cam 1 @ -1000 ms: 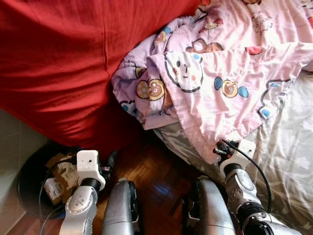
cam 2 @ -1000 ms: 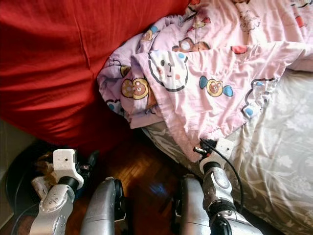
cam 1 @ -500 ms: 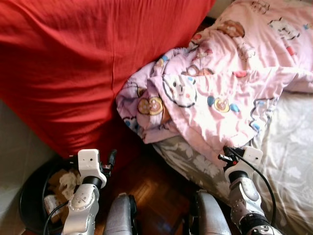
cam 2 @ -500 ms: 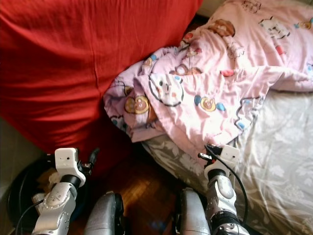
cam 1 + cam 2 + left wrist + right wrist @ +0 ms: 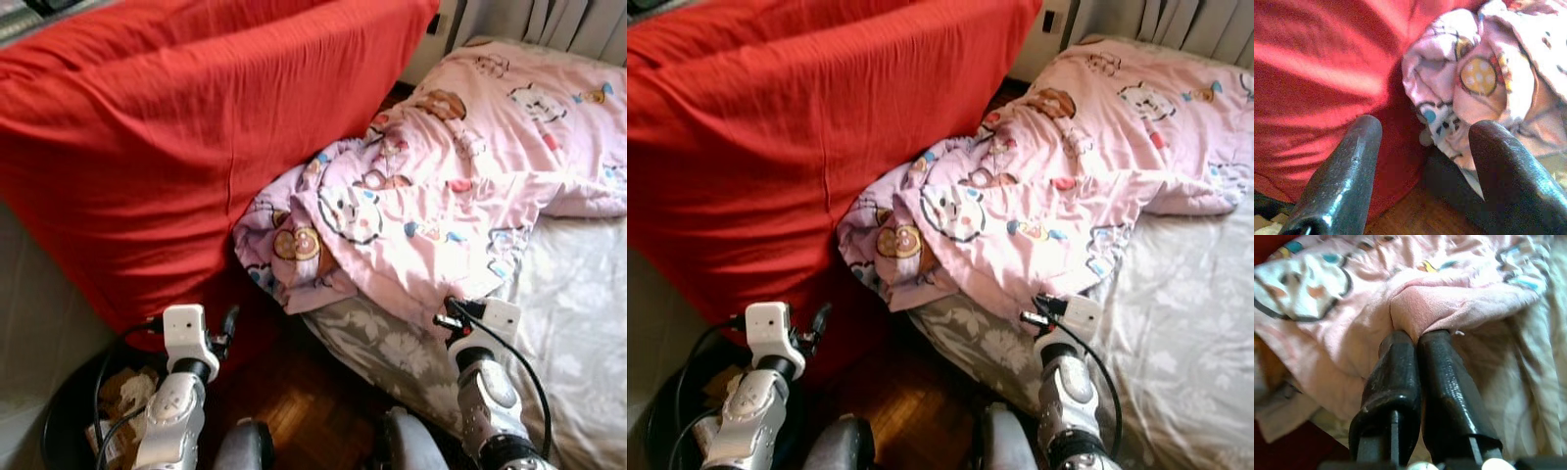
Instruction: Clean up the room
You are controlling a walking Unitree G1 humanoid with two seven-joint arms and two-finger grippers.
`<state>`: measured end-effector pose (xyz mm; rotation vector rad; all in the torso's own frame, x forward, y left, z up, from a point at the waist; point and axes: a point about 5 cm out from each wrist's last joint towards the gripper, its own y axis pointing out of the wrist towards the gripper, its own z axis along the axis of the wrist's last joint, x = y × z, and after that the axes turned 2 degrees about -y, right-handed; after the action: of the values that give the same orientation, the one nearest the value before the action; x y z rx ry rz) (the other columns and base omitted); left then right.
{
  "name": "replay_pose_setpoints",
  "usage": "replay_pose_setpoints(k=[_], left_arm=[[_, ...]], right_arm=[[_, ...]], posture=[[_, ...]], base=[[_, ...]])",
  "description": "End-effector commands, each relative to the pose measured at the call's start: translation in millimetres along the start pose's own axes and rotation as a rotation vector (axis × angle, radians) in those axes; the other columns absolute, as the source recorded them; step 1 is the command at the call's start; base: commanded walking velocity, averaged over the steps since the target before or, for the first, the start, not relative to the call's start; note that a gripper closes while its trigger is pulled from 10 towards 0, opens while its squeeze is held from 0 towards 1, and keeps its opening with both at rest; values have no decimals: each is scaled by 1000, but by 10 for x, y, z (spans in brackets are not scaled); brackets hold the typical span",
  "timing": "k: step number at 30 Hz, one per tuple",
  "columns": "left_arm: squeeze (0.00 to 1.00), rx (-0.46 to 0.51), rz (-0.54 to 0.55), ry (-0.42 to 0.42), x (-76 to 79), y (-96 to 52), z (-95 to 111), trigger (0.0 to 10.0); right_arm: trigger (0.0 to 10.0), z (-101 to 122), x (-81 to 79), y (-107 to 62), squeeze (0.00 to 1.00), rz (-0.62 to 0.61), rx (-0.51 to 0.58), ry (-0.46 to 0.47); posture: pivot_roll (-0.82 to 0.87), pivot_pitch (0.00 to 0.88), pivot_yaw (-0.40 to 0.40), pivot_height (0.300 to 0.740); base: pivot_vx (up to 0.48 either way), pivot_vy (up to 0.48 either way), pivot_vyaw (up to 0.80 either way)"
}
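Our right end effector [image 5: 1418,340] pinches the pink cartoon-print blanket [image 5: 441,186] at the bed [image 5: 578,323] edge; our left end effector [image 5: 1422,142], spread, hovers over bare wooden floor [image 5: 294,401] beside the red cover [image 5: 186,137].

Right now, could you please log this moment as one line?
right gripper: shut on pink blanket edge | left gripper: open, idle | red cover beside bed

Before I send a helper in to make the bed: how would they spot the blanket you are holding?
Start at the big red cushion left of the bed. Bunched against it lies the pink blanket, its edge pinched by the right gripper; cartoon animal faces distinguish it from the grey floral sheet.
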<state>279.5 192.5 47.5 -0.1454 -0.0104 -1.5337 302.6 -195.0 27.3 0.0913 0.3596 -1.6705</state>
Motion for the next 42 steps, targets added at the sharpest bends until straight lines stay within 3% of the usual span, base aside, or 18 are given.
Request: replay_pose_setpoints(k=[1, 8, 15, 22, 26, 42], left_arm=[[0, -12, 18, -15, -42, -30, -53, 10000], [0, -50, 38, -12, -110, -51, -147, 10000], [0, -182, 92, -7, -275, -170, -417, 10000], [0, -332, 155, 25, -465, -399, -715, 10000], [0, -470, 201, 50, -583, -638, -948, 10000], [0, -615, 207, 62, -574, -905, -1197, 10000]], right_arm=[[10000, 10, -11, -7, 0, 3, 14, -15], [10000, 43, -5, 9, 0, -7, 24, -17], [10000, 54, -13, 18, 0, -16, 28, -16], [10000, 40, -35, 6, 0, 1, 28, -70], [10000, 42, -36, 8, 0, -3, 28, -70], [10000, 35, -43, 5, 0, -6, 27, -83]], posture=[[-16, 94, 22, 731], [-7, 116, 17, 740], [5, 135, 21, 740], [7, 144, 26, 740], [15, 154, 24, 740], [18, 157, 24, 740]], base=[[0, 0, 0], [0, 0, 0], [0, 0, 0], [0, 0, 0], [0, 0, 0], [0, 0, 0]])
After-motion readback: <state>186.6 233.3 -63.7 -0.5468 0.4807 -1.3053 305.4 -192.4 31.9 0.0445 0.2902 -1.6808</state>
